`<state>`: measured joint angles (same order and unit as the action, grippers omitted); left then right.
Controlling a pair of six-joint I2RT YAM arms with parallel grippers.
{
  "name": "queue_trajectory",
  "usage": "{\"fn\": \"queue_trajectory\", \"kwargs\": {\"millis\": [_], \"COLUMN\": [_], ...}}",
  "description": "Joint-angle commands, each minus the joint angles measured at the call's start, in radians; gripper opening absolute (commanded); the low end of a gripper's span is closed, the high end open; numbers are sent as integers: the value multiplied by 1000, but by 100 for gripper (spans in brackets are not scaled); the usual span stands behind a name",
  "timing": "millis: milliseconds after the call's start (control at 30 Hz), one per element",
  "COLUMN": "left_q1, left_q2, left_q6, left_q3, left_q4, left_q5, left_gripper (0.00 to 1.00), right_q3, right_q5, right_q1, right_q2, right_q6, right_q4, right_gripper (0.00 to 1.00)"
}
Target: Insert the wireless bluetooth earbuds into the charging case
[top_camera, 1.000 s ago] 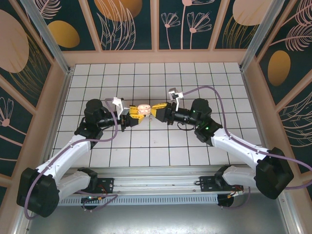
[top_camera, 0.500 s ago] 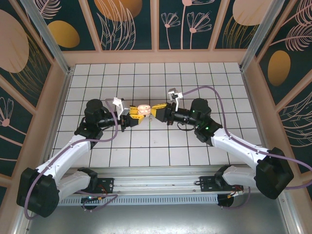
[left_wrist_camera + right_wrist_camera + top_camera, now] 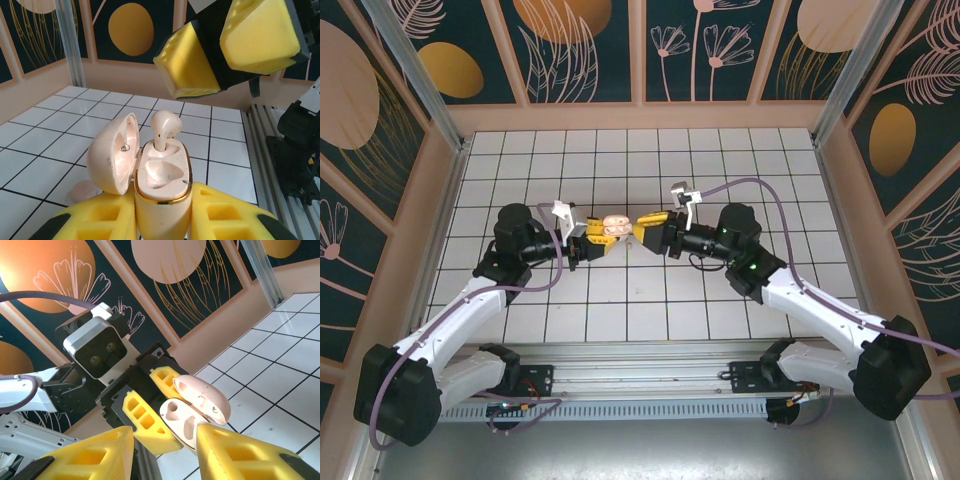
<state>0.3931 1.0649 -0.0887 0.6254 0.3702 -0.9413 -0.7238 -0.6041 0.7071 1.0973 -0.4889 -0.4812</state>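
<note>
Left arm [image 3: 470,310] and right arm [image 3: 810,305] reaching inward, left claw [image 3: 600,236] clamped narrow, right claw [image 3: 642,227] parted, tips facing closely

- A white tiled tabletop with a dark grid [image 3: 620,320] spanned the enclosure.
- Dark teal wall panels with orange discs and pale flower outlines [image 3: 720,45] lined its far and side edges.
- Silver metal posts [image 3: 412,70] rose at its far corners.

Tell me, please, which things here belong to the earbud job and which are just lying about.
For the job: charging case, open, in the left end effector; one earbud standing in its slot; pink nub on the tile, maybe another earbud; right end effector, open.
Just there: tiled table; patterned wall panels.
</note>
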Motion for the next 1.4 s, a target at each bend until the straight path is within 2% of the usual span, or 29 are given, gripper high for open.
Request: {"fn": "queue_trajectory", "kwargs": {"millis": [0,267,933,1367], "left_q1": [4,5,3,4], "left_q2": [-18,-20,-29,-33], "left_q6": [-21,-25,-29,-33], "left_q3": [14,16,16,17], "left_q4": [12,7,7,1], "left_q5": [-9,-7,-7,-2], "left_gripper": [25,25,24,24], "right_q3": [-16,-22,-62,-92], "right_q5": [-13,-37,-80,-92], "right_q1": [-8,-16,21,32], "right_q2": [-25,-2,68,108], "right_q6": [-6,-27,-4,3], "right_q4": [3,14,3,-14], "right_gripper": [40,39,24,22]}}
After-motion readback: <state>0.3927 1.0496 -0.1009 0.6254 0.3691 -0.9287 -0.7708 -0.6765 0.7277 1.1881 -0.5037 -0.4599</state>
